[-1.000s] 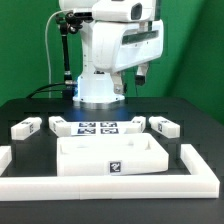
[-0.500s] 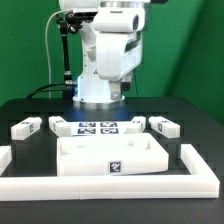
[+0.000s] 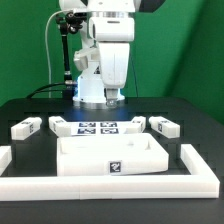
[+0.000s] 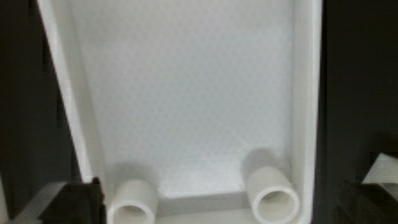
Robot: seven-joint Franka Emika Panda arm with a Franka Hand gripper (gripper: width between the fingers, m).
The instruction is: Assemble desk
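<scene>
One desk top, rim and sockets upward for assembly, lying beneath the gripper (jaws spread wide, nothing held); loose legs set off to both sides of the jaws.

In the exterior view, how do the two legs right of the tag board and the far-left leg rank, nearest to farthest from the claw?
From the gripper:
1. Inner leg, just off the marker board on the exterior view's right.
2. Outer leg, farther to that side.
3. Far-left leg, at the exterior view's left.
</scene>
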